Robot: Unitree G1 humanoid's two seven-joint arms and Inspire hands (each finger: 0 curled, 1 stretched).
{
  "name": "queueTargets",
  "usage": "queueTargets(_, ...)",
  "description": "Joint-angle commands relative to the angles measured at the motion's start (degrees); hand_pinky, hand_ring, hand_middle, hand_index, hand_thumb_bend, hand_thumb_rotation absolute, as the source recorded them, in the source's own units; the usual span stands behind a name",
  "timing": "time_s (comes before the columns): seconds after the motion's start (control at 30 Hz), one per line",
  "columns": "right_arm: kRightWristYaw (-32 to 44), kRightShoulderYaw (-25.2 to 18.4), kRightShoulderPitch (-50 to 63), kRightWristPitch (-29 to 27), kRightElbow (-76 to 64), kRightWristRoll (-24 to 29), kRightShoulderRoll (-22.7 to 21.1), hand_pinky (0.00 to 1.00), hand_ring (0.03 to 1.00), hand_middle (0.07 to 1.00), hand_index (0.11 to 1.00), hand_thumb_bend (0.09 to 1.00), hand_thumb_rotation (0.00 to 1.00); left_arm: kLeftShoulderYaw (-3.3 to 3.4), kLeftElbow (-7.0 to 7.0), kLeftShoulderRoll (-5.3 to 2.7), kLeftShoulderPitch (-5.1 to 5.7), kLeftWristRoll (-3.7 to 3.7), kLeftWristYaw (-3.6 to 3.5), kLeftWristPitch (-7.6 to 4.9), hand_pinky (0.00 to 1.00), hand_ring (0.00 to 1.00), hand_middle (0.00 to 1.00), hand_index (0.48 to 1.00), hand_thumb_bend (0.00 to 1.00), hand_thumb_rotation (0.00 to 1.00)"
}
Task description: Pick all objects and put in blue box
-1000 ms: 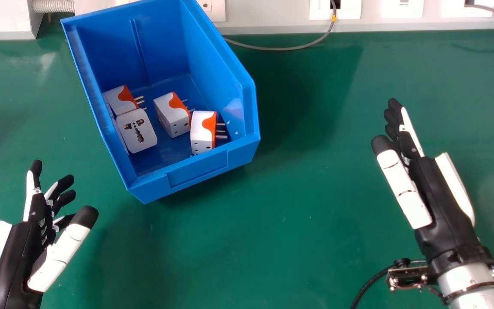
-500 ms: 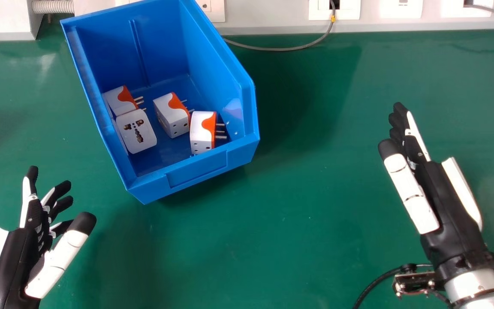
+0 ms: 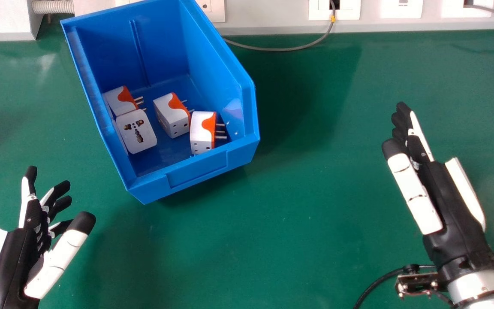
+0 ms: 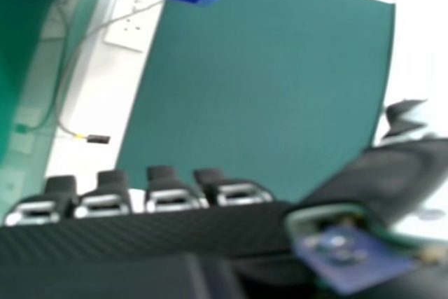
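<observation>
Four plug adapters [image 3: 171,113] lie inside the blue box [image 3: 197,168] on the table [image 3: 307,240], forward and to the right of the left hand [image 3: 13,257]. This hand is empty, fingers spread. The right hand [image 3: 450,201], well apart from the box on its right side, is empty, fingers extended.

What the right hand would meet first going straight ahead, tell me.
The right hand would probably meet the white panel at the back, after crossing over the green table. Its height and tilt are unclear, so it might touch the table sooner.
</observation>
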Motion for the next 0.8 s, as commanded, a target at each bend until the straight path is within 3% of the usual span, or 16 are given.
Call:
queueTargets(0.0, 0.2, -0.4, -1.0, -0.3, -1.7, 0.3, -0.7, 1.0, 1.0, 1.0, 1.0, 0.213, 1.0, 0.3, -1.82, 0.45, 0.22, -0.46, -0.05, 0.48, 0.79, 0.91, 0.93, 0.916, 0.94, 0.8)
queueTargets(0.1, 0.3, -0.4, -1.1, -0.3, -1.4, 0.5, -0.9, 1.0, 1.0, 1.0, 1.0, 0.213, 1.0, 0.26, -3.3, 0.36, 0.54, -0.68, -0.17, 1.46, 0.79, 0.9, 0.93, 0.914, 0.95, 0.79)
queueTargets(0.2, 0.4, -0.2, -1.2, -0.1, -1.6, 0.3, -0.9, 1.0, 1.0, 1.0, 1.0, 0.211, 1.0, 0.45, -2.59, 0.55, 0.23, -0.91, -0.42, 1.24, 0.79, 0.9, 0.93, 0.913, 0.95, 0.79)
queueTargets(0.3, 0.5, -0.1, -1.3, -0.3, -1.4, 0.3, -0.9, 1.0, 1.0, 1.0, 1.0, 0.209, 1.0, 0.5, -1.12, 0.73, -0.5, -0.51, -0.3, 0.5, 0.79, 0.9, 0.93, 0.913, 0.94, 0.78)
queueTargets(0.43, 0.8, 0.0, -1.5, -0.4, -1.3, 0.4, -1.0, 1.0, 1.0, 1.0, 1.0, 0.202, 1.0, 0.32, -2.64, 0.44, 0.06, -0.43, -0.23, 1.01, 0.79, 0.9, 0.93, 0.913, 0.95, 0.78)
queueTargets(0.53, 1.0, 0.0, -1.6, -0.3, -1.3, 0.4, -0.9, 1.0, 1.0, 1.0, 1.0, 0.2, 1.0, 0.2, -3.1, 0.26, 0.1, -0.51, -0.21, 1.44, 0.79, 0.9, 0.93, 0.912, 0.95, 0.78)
queueTargets(0.67, 0.9, 0.0, -2.0, -0.6, -0.7, 0.0, -1.1, 1.0, 1.0, 1.0, 1.0, 0.198, 1.0, 0.06, -2.42, 0.22, -0.51, -0.55, -0.25, 1.39, 0.79, 0.9, 0.93, 0.911, 0.96, 0.78)
queueTargets(0.77, 0.9, 0.0, -2.2, -0.5, -0.7, -0.4, -1.2, 1.0, 1.0, 1.0, 1.0, 0.197, 1.0, -0.01, -3.44, 0.28, -0.23, 0.0, 0.04, 1.95, 0.79, 0.9, 0.93, 0.911, 0.96, 0.78)
